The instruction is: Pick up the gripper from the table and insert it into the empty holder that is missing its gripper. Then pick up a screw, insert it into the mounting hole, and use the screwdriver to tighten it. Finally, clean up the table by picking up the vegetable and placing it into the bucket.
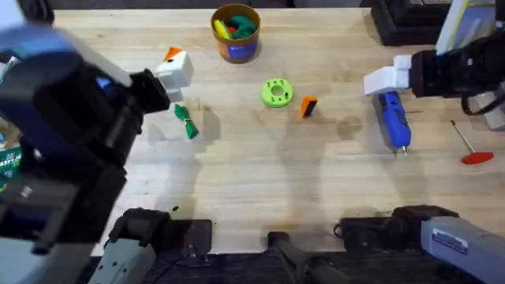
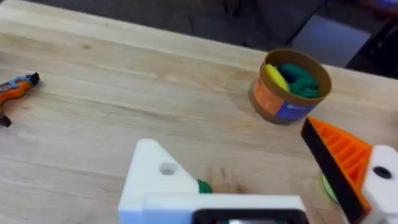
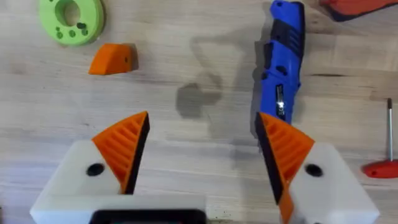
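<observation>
Two arms are reaching over the wooden worktop (image 1: 260, 181). At the far left, the left gripper (image 1: 173, 67) is hovering above the worktop with its jaws spread apart: one white mount carries an orange tip, while the other, the holder (image 2: 158, 180), is showing bare white plastic with a mounting hole. Just below and beside it in the overhead view, the vegetable (image 1: 186, 121) is lying flat on the wood, touched by nothing. Farther back, near the middle, the bucket (image 1: 236, 32) is standing upright with yellow and green toys inside. In front of it and a little to the right, a lime-green disc (image 1: 276, 92) is resting on the wood, and the loose orange wedge is lying just beside the disc, apart from both arms. Moving right, the right gripper (image 3: 202, 149) is hanging open, both orange-tipped fingers well separated and holding nothing. The screwdriver (image 1: 394, 120) is lying on the worktop right by one of its fingers, tip pointing toward the front edge. At the far right, a thin metal rod with a red handle (image 1: 471, 147) is lying on the wood.
</observation>
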### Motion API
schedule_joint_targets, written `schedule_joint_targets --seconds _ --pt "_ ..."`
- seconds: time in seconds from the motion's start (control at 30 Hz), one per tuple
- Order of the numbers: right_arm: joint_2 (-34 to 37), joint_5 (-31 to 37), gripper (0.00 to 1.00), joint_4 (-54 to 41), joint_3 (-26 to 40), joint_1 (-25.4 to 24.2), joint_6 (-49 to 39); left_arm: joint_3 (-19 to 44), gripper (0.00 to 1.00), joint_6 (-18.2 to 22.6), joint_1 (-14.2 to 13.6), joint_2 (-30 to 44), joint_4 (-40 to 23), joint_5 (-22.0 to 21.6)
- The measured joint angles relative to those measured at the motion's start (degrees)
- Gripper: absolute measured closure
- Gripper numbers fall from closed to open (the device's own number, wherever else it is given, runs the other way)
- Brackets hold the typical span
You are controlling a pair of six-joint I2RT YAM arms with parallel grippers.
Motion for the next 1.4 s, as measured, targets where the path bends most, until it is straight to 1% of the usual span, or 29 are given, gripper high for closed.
schedule_joint_targets --seconds 0.13,0.43,0.53,0.67,0.73,0.8,1.0,1.17,1.3,1.4 --pt "0.0 0.0 0.022 -0.01 0.0 0.0 0.0 -6.11 0.015 0.0 0.0 -5.4 6.47 0.02" --pt "0.0 0.0 0.022 -0.01 0.0 0.0 0.0 -17.67 0.015 0.0 0.18 -17.2 15.98 0.24" --pt "0.0 0.0 0.022 -0.02 0.0 0.0 0.0 -20.23 0.015 0.0 1.34 -19.38 18.53 1.47" --pt "0.0 0.0 0.022 -0.02 0.0 0.0 0.0 -22.9 0.015 0.0 3.9 -21.29 21.04 4.37" --pt "0.0 0.0 0.022 0.0 0.0 0.0 0.0 -23.42 0.015 0.0 4.96 -21.92 21.22 5.74" --pt "0.0 0.0 0.022 -0.01 0.0 0.0 0.0 -23.58 0.015 -0.02 5.46 -22.43 21.33 6.6" --pt "0.0 0.0 0.022 -0.01 0.0 0.0 0.0 -23.79 0.014 0.0 5.46 -23.31 21.5 8.65" --pt "0.02 0.0 0.022 -0.02 0.0 0.0 0.0 -25.29 0.014 -0.02 5.46 -24.3 21.55 10.25" --pt "0.0 0.0 0.021 -0.02 0.0 0.0 0.0 -27.7 0.014 0.0 5.46 -26.98 21.36 11.29" --pt "0.0 0.0 0.022 0.0 0.0 0.0 0.0 -28.32 0.014 -0.02 5.46 -29.32 19.84 12.07"
